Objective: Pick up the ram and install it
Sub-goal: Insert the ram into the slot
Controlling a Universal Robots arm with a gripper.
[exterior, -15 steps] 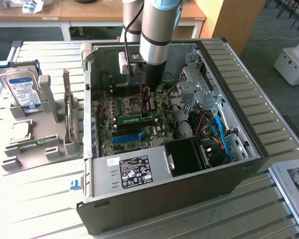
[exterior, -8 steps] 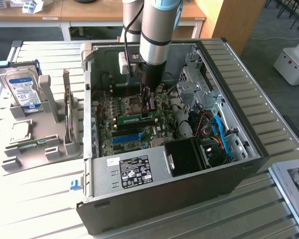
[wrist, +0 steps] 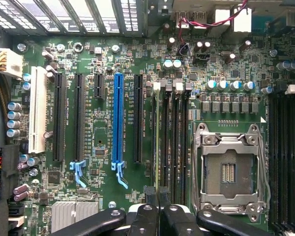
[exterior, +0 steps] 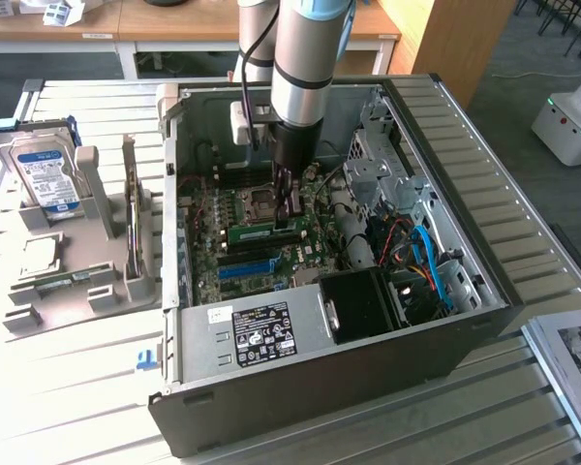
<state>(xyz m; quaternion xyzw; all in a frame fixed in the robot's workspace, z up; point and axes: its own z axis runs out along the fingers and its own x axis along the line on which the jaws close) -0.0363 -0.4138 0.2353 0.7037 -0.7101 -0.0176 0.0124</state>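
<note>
Green and edge-up, the ram (exterior: 257, 231) sat along a memory slot of the motherboard (exterior: 201, 218) inside the open computer case (exterior: 368, 378). Its long axis ran from the claw toward the exterior view's left. The gripper (wrist: 157, 193) hung directly over the stick's nearer end, its fingers pressed almost together (whether they nipped the board's top edge or merely bore down on it, I could not tell).
</note>
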